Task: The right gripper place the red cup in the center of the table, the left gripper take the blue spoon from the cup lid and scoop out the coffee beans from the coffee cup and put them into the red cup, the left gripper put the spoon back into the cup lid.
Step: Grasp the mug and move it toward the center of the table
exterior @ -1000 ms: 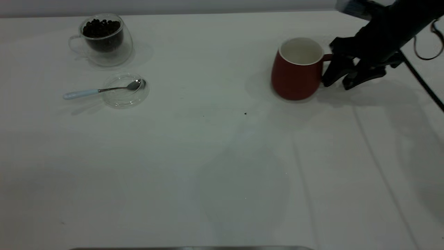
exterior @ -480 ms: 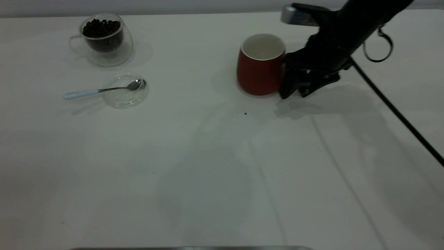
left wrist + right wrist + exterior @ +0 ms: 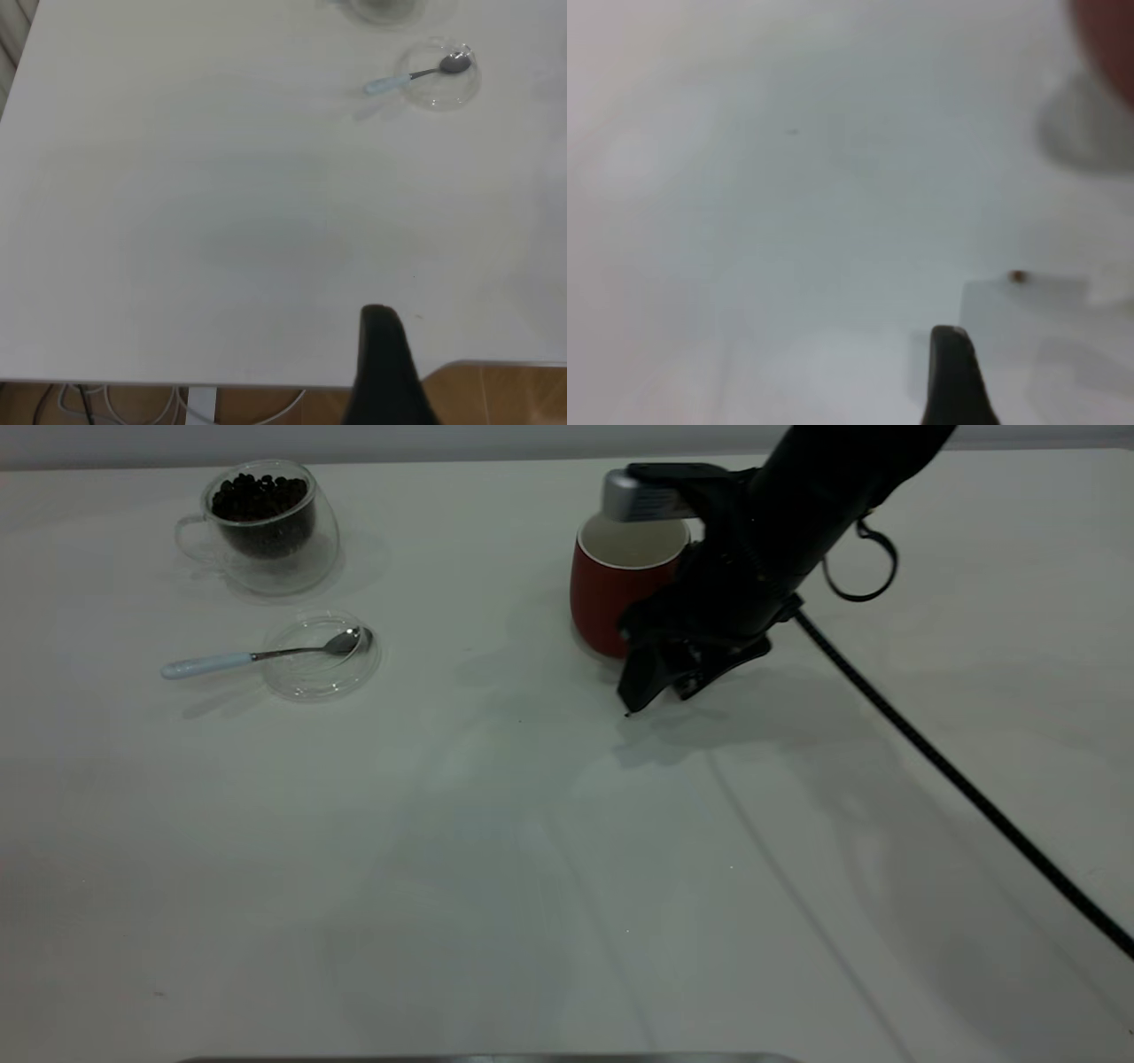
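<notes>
The right gripper (image 3: 660,677) sat low over the worktop (image 3: 532,850) on the near right flank of the red cup (image 3: 611,598), its black fingers angled down toward the surface. Its body covered the cup's handle side, so whether the fingers pinched the handle or merely pressed beside it could not be told. The cup stood upright in the far middle of the worktop — roughly central, though toward the back edge.

The relation that mattered next lay on the other side: the blue spoon (image 3: 257,657) rested with its metal bowl in the cup lid (image 3: 321,657) and its pale handle pointing out toward the left arm's side, long axis running across the worktop. The coffee cup (image 3: 266,527), heaped with coffee beans (image 3: 259,496), stood just behind the lid. The left gripper (image 3: 383,372) hung well back from all of this near the worktop's edge; only one finger showed, so its spread was unreadable.
</notes>
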You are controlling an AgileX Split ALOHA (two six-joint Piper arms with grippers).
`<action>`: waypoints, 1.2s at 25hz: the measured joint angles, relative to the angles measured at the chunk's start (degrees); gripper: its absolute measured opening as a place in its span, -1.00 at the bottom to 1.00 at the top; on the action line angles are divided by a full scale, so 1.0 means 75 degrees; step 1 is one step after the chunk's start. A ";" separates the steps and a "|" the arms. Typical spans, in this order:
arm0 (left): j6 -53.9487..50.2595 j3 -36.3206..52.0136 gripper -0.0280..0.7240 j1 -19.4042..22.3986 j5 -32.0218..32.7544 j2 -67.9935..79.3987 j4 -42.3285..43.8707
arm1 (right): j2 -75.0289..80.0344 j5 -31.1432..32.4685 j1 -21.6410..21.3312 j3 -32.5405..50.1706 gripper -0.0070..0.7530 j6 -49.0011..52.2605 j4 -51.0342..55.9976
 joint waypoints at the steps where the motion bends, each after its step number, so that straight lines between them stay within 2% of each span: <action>1: 0.0000 0.0000 0.57 0.0000 0.0000 0.0000 0.0000 | 0.0000 0.0008 0.0085 0.0000 0.42 -0.0002 0.0000; 6: 0.0000 0.0000 0.57 0.0000 0.0000 0.0000 0.0000 | -0.0087 0.0736 0.0083 0.0000 0.42 0.0004 -0.0520; 9: -0.0007 0.0000 0.57 0.0000 0.0000 0.0000 0.0000 | -0.0410 0.1424 -0.0226 0.0000 0.42 0.0240 -0.1165; 11: -0.0007 0.0000 0.57 0.0000 0.0000 0.0000 0.0000 | -0.0676 0.1573 -0.0571 0.0000 0.42 0.0412 -0.1425; 15: -0.0015 0.0000 0.57 0.0000 0.0000 0.0000 0.0000 | -0.0737 0.1016 -0.1244 -0.0214 0.42 0.0497 -0.1597; 19: -0.0015 0.0000 0.57 0.0000 0.0000 0.0000 0.0000 | -0.0258 0.0459 -0.1595 -0.1093 0.42 0.0890 -0.1621; 26: -0.0015 0.0000 0.57 0.0000 0.0000 0.0000 0.0000 | 0.0792 0.0239 -0.1621 -0.2616 0.42 0.1284 -0.1735; 30: -0.0015 0.0000 0.57 0.0000 0.0000 0.0000 0.0000 | 0.1058 0.0238 -0.1570 -0.2833 0.42 0.1442 -0.1732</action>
